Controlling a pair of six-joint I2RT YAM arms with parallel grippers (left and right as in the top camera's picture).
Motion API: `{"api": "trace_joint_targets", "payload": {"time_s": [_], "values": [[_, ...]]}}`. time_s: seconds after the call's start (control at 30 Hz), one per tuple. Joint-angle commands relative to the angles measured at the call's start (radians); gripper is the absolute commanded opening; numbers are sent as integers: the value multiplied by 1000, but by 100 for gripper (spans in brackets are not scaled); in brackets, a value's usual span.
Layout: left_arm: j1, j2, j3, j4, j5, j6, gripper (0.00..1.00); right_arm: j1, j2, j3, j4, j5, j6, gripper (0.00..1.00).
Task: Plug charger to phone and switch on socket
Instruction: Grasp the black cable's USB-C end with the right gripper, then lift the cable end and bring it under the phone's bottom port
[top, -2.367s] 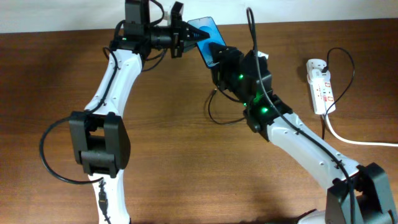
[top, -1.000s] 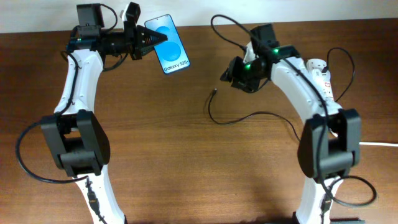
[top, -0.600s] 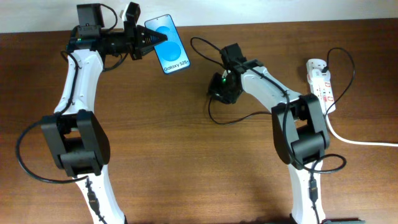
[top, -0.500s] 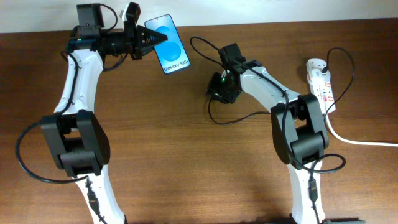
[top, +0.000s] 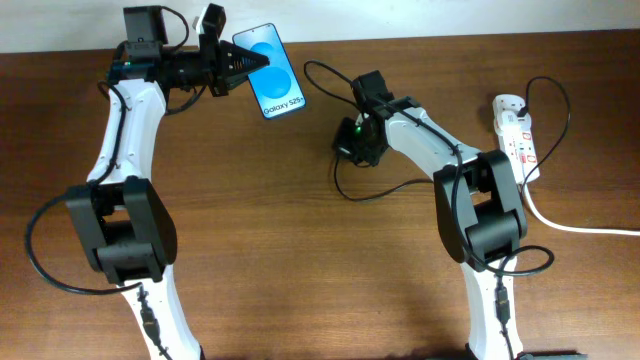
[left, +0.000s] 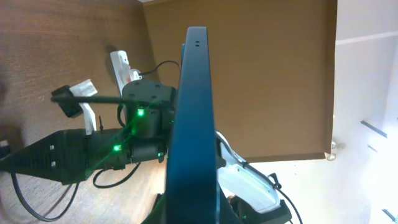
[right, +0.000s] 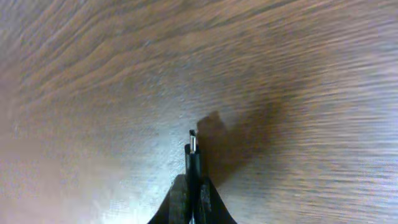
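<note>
Left hand (top: 236, 66): closed narrowly on the phone, gripping it at the long edge that faces the arm.
Phone (top: 270, 71): held near the far edge of the bench (top: 300, 280), left of centre. Its blue screen faces up toward the overhead camera, with the "Galaxy S25+" text at its lower end. In the left wrist view the phone (left: 193, 124) shows edge-on as a slim dark bar.
Right hand (top: 349, 150): pointed down at the bench, right of the phone and well apart from it. Its 2 fingers (right: 179, 200) are pinched tight on the charger just behind the plug.
Charger (top: 378, 192): a thin black cable that leaves the right hand and curves in a loose loop across the bench toward the right.
Connector tip (right: 193, 144): sticks out past the fingertips with its small metal end bare and its shadow on the wood just beside it. Whether it touches the bench cannot be told.
Phone and connector: apart, not joined.
Socket (top: 516, 138): lies flat at the right side of the bench, long axis running away from the robot. It is well apart from both hands.
Red switches (top: 521, 148): small, and their position cannot be told.
White cord (top: 585, 228): thick, running from the socket off the right edge.
</note>
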Motion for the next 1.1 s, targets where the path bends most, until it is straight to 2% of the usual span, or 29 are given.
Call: {"api": "trace_joint_targets", "payload": {"time_s": [0.0, 0.1, 0.2, 0.27, 0.47, 0.7, 0.8, 0.87, 0.93, 1.0, 1.07], "values": [[5, -16, 8, 2, 24, 19, 0, -26, -13, 17, 18, -169, -154, 4], [5, -16, 8, 2, 24, 19, 0, -82, -90, 17, 18, -352, -358, 4], [5, -16, 8, 3, 23, 20, 0, -136, -201, 17, -70, -362, -454, 4], [5, -16, 8, 3, 23, 20, 0, -163, -270, 17, -131, -428, -603, 4], [2, -16, 8, 2, 28, 20, 0, -209, -505, 17, -354, -518, -835, 4], [-36, -18, 8, -28, 75, 19, 0, -282, -772, 17, -530, -518, -847, 4], [-53, -18, 8, -95, 75, 19, 0, -327, -812, 16, -673, -518, -904, 4], [-65, -18, 8, -147, 75, 20, 0, -303, -812, -17, -702, -526, -910, 4], [-80, -18, 8, -159, 75, 25, 0, -267, -809, -79, -663, -604, -910, 4], [-102, -18, 8, -159, 75, 43, 0, -230, -808, -187, -549, -728, -905, 4], [-123, -18, 8, -158, 75, 60, 0, -186, -804, -357, -303, -818, -739, 4]]}}
